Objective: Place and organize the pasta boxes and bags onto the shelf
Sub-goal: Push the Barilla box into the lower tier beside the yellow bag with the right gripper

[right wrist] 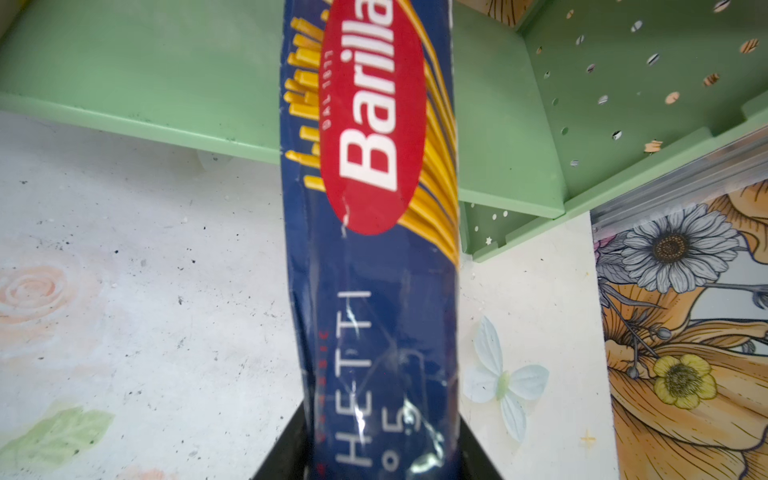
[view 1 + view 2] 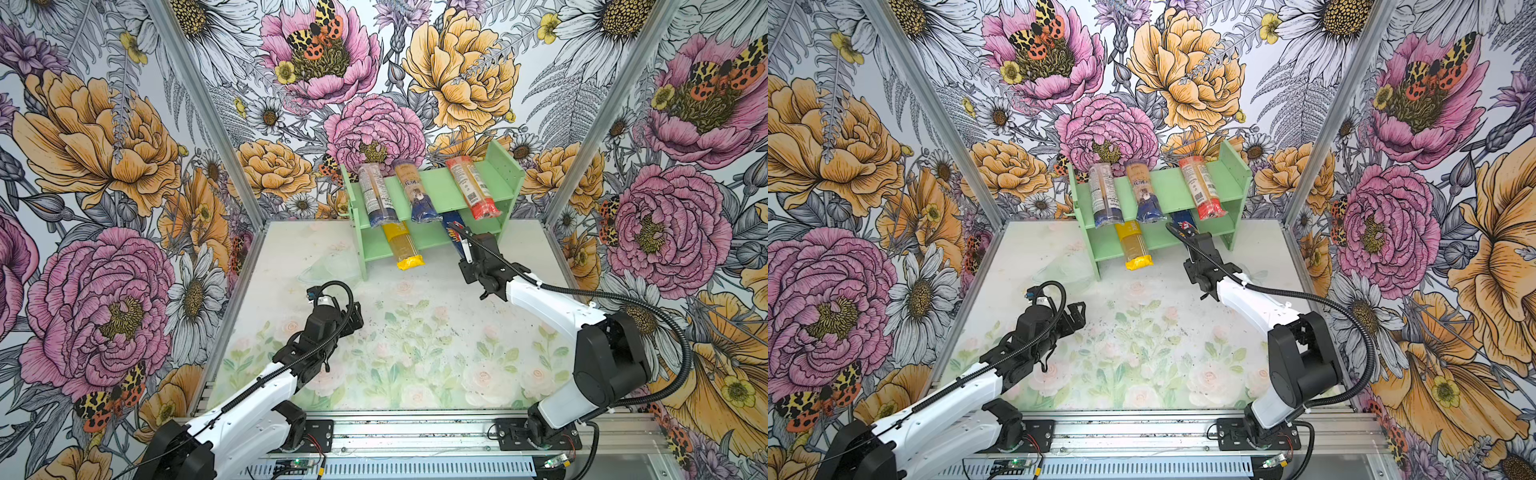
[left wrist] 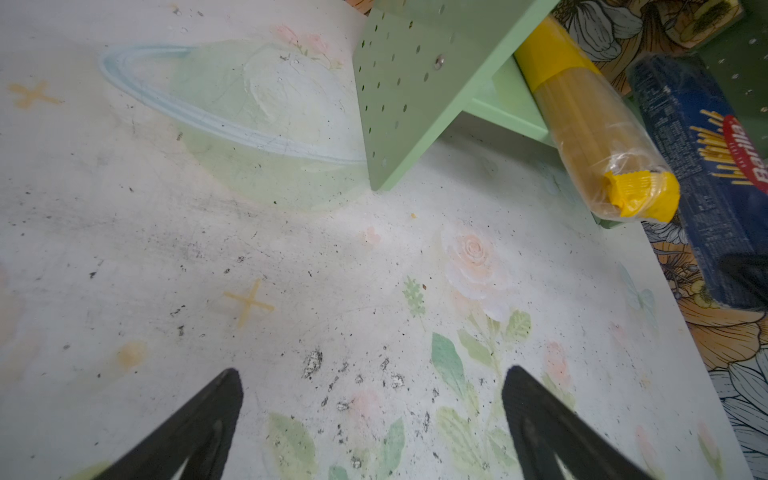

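Top views: one mint-green shelf (image 2: 440,187) with two tiers is standing ahead of both grippers. Five packs in all. Three are lying on the upper tier, above and beyond the right gripper (image 2: 464,243): two clear dark-blue-ended bags (image 2: 376,195) (image 2: 419,197) and one red-ended bag (image 2: 471,193), their near ends overhanging the front edge. One yellow bag (image 2: 403,245) is lying on the lower tier, just beside the right gripper toward the left arm's side. One dark blue Barilla box (image 2: 451,221) is sitting pinched in the right gripper, its far end reaching in under the upper tier. The left gripper (image 2: 353,316) is hovering over the table (image 2: 415,332), well apart from the shelf.

Left wrist: the left gripper (image 3: 374,374) is showing two black fingers (image 3: 208,415) spread wide, nothing between them. Ahead of them one pegholed shelf side panel (image 3: 399,95) is standing, with the yellow bag (image 3: 590,137) and the Barilla box (image 3: 698,166) beyond it, side by side.

Right wrist: the right gripper (image 1: 380,457) is clamping the box (image 1: 374,270) at its near end from both sides. The box is running straight ahead over the lower board (image 1: 166,75). Cannot tell whether it is resting there.
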Action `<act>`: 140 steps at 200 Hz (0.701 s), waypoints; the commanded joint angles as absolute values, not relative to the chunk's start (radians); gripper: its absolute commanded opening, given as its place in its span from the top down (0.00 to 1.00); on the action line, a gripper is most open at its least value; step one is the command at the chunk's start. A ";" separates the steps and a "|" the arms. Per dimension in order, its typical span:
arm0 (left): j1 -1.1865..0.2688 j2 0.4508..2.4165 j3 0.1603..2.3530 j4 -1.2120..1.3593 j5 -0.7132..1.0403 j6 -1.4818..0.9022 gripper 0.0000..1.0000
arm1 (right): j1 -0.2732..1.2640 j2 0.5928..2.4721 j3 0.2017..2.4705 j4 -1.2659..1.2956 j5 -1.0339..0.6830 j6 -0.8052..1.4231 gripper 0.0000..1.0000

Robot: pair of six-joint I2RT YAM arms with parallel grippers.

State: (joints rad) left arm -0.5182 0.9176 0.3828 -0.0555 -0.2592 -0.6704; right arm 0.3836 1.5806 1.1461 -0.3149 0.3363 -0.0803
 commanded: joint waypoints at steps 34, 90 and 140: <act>-0.507 0.907 0.397 -0.037 -0.231 -0.658 0.01 | 0.392 1.581 1.266 -0.155 0.413 -0.063 1.00; -0.507 0.894 0.390 -0.038 -0.235 -0.660 0.01 | 0.395 1.616 1.307 -0.153 0.396 -0.025 1.00; -0.505 0.893 0.385 -0.035 -0.233 -0.660 0.01 | 0.396 1.645 1.338 -0.150 0.387 -0.007 1.00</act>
